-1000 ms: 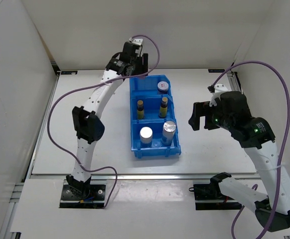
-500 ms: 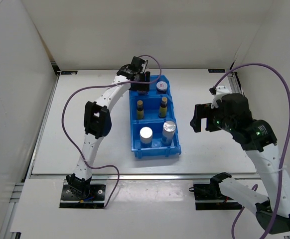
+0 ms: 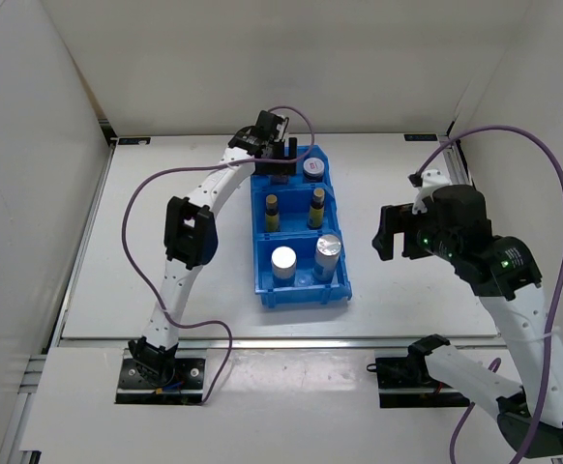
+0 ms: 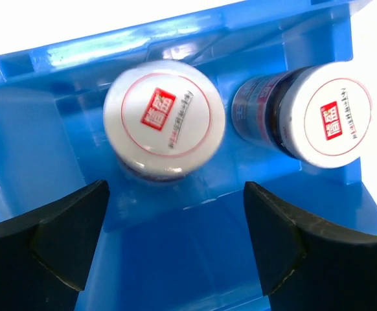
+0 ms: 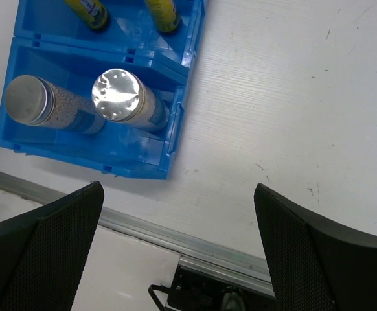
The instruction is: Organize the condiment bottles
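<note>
**Condiment bottles.** All six stand inside the blue bin (image 3: 301, 295).
- Far compartment: first jar (image 4: 164, 118) in the left half and second jar (image 3: 314, 167) in the right half. Both have pale lids with red marks. The two jars stand close together but apart.
- Middle compartment: left amber bottle (image 3: 273, 210) and right amber bottle (image 3: 317, 206), side by side.
- Near compartment: left silver-topped cylinder (image 3: 283, 259) and right silver-topped cylinder (image 3: 329, 247).

**Change since one second ago.**
- The left gripper (image 3: 277, 159) then stood high beyond the bin's far left corner. It now sits low over the left half of the far compartment and hides the first jar in the top view.
- Over the last half second it has kept that position.
- The other five bottles have not moved.
- The right arm has barely shifted.

**Left gripper.** The jaws are spread wider than the first jar's lid. In the wrist view the left fingertips (image 4: 78, 220) flank the space just short of that jar. Neither pad touches it, and nothing is held.

**Right gripper.** The right gripper (image 3: 383, 232) hangs to the right of the bin, above bare table (image 5: 292, 97). Its jaws are fully spread and hold nothing. Its wrist view takes in the bin's near right corner with both cylinders.
</note>
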Motion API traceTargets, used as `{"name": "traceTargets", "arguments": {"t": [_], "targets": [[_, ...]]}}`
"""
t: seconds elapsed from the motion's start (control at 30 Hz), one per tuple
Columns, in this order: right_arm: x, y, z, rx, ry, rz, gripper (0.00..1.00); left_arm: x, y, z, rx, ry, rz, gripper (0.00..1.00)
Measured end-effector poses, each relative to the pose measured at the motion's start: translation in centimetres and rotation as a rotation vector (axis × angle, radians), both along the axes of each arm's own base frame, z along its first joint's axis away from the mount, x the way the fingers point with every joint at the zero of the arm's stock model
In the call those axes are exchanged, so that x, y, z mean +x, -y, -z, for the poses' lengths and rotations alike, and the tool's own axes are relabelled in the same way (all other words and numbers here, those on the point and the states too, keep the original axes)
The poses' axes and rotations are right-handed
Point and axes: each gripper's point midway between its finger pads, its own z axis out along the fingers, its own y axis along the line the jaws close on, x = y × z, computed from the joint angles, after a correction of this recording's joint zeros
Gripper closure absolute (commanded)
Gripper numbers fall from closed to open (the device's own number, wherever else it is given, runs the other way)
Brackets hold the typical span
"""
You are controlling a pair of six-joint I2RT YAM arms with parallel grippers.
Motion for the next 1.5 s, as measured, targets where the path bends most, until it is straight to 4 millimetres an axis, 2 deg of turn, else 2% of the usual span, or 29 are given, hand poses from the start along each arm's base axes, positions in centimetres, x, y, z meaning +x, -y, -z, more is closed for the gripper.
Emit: {"name": "traceTargets", "arguments": {"t": [0.07, 0.23, 0.37, 0.5, 0.6, 0.67, 0.73, 0.8, 0.87, 0.9, 1.0, 1.1, 1.13, 1.23, 1.27, 1.3, 1.33, 1.37, 1.43, 1.5], "targets": [[0.0, 0.1, 0.1, -0.003, -0.001, 0.003, 0.00, 0.1, 0.1, -0.1, -0.004, 0.003, 0.000, 0.00], [-0.1, 0.3, 0.9, -0.018, -0.016, 0.011, 0.00, 0.4, 0.0, -0.3, -0.001, 0.019, -0.007, 0.00], [-0.3, 0.6, 1.8, -0.031, -0.034, 0.018, 0.00, 0.6, -0.9, -1.7, 0.012, 0.044, -0.024, 0.00], [-0.4, 0.6, 2.5, -0.031, -0.049, 0.025, 0.00, 0.9, -2.4, -5.9, -0.006, 0.107, -0.053, 0.00], [-0.6, 0.7, 3.0, -0.028, -0.063, 0.037, 0.00, -0.1, -4.3, -11.1, -0.020, 0.180, -0.080, 0.00], [-0.6, 0.9, 3.2, -0.029, -0.062, 0.050, 0.00, -1.3, -5.9, -15.0, -0.032, 0.237, -0.105, 0.00], [-0.6, 1.2, 3.3, -0.029, -0.060, 0.076, 0.00, -3.5, -7.6, -18.6, -0.045, 0.288, -0.127, 0.00], [-0.4, 1.7, 3.5, -0.041, -0.059, 0.111, 0.00, -7.1, -9.3, -21.6, -0.068, 0.328, -0.142, 0.00], [-0.2, 1.8, 4.2, -0.050, -0.078, 0.133, 0.00, -10.9, -10.7, -23.6, -0.096, 0.359, -0.150, 0.00], [-0.1, 1.7, 4.7, -0.049, -0.092, 0.139, 0.00, -12.9, -11.2, -23.9, -0.115, 0.373, -0.153, 0.00], [0.0, 0.7, 6.9, -0.016, -0.150, 0.139, 0.06, -19.2, -12.5, -22.3, -0.165, 0.372, -0.164, 0.00], [-0.7, -0.2, 10.8, 0.034, -0.229, 0.151, 0.13, -23.5, -13.2, -18.2, -0.213, 0.327, -0.183, 0.05], [-1.1, -0.3, 12.0, 0.047, -0.256, 0.159, 0.23, -24.4, -13.5, -16.5, -0.222, 0.301, -0.199, 0.06], [-1.6, -1.1, 14.3, 0.094, -0.313, 0.170, 0.33, -26.3, -14.1, -10.5, -0.227, 0.194, -0.257, 0.17], [-1.5, -1.5, 14.8, 0.112, -0.321, 0.170, 0.42, -26.8, -14.2, -8.7, -0.224, 0.157, -0.274, 0.19], [-1.3, -1.9, 15.3, 0.125, -0.332, 0.165, 0.48, -27.3, -14.3, -7.0, -0.223, 0.116, -0.293, 0.28], [-1.1, -2.4, 15.9, 0.138, -0.346, 0.161, 0.54, -27.8, -14.4, -5.6, -0.222, 0.082, -0.309, 0.33], [-0.9, -2.8, 16.5, 0.149, -0.360, 0.157, 0.68, -28.0, -14.4, -4.5, -0.229, 0.060, -0.326, 0.38], [-0.7, -3.6, 17.8, 0.175, -0.394, 0.154, 0.75, -28.5, -14.4, -3.0, -0.248, 0.026, -0.360, 0.49], [-0.6, -4.3, 18.8, 0.200, -0.420, 0.149, 0.76, -28.6, -14.3, -2.2, -0.275, 0.008, -0.396, 0.54]]}}
